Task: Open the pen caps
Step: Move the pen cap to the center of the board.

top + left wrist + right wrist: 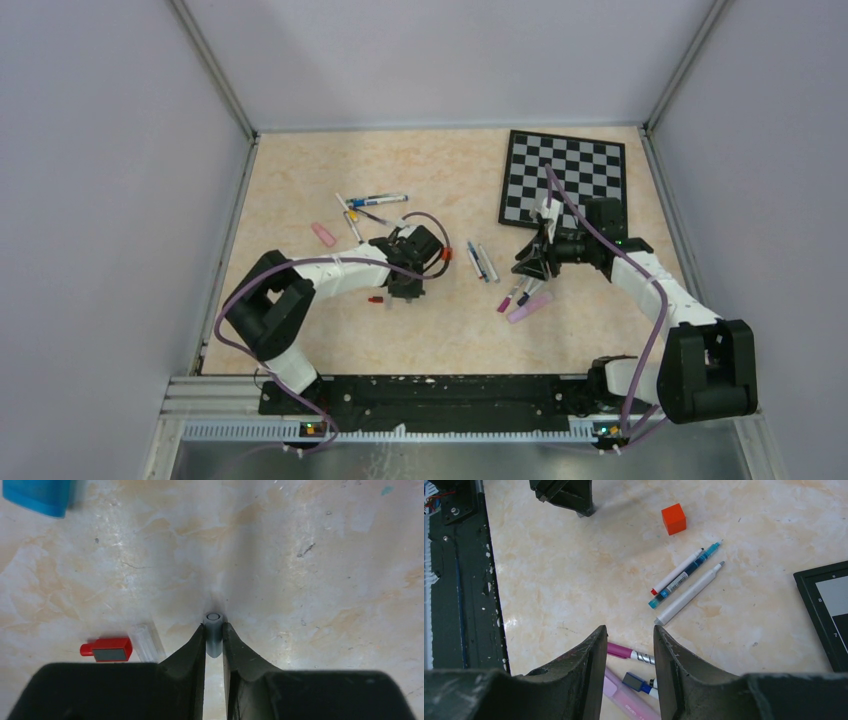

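My left gripper points down at the table, shut on a short grey pen cap pinched between both fingertips. Beside it lie a red cap and a clear cap. In the top view this gripper is left of centre, near the red cap. My right gripper hangs open above a magenta pen, a blue-capped pen and a pink highlighter, touching none of them. Three more pens lie further out. Other pens lie at the back left.
A small red cube sits near the pair of pens at mid-table. A chessboard lies at the back right, its edge close to my right gripper. A pink piece lies far left. A blue object is near the left gripper.
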Controlling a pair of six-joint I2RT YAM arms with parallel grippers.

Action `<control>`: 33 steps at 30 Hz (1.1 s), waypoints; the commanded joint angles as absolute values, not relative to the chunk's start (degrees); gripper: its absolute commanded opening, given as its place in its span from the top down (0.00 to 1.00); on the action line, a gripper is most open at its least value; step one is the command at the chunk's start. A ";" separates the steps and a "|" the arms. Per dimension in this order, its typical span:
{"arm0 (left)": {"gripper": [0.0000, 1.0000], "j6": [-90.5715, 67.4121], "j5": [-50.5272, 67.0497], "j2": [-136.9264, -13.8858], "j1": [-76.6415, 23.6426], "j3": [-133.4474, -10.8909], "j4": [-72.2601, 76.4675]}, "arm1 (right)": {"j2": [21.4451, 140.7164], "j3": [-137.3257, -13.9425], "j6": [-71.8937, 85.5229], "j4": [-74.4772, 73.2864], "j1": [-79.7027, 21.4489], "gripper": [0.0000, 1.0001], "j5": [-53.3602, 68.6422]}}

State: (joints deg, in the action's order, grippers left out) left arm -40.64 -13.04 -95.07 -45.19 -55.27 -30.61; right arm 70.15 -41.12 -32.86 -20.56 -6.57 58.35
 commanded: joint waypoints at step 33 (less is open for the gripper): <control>0.64 -42.22 -20.41 -85.58 -45.07 -54.92 -40.08 | 69.41 -41.57 -35.16 -19.93 -5.89 0.62 59.68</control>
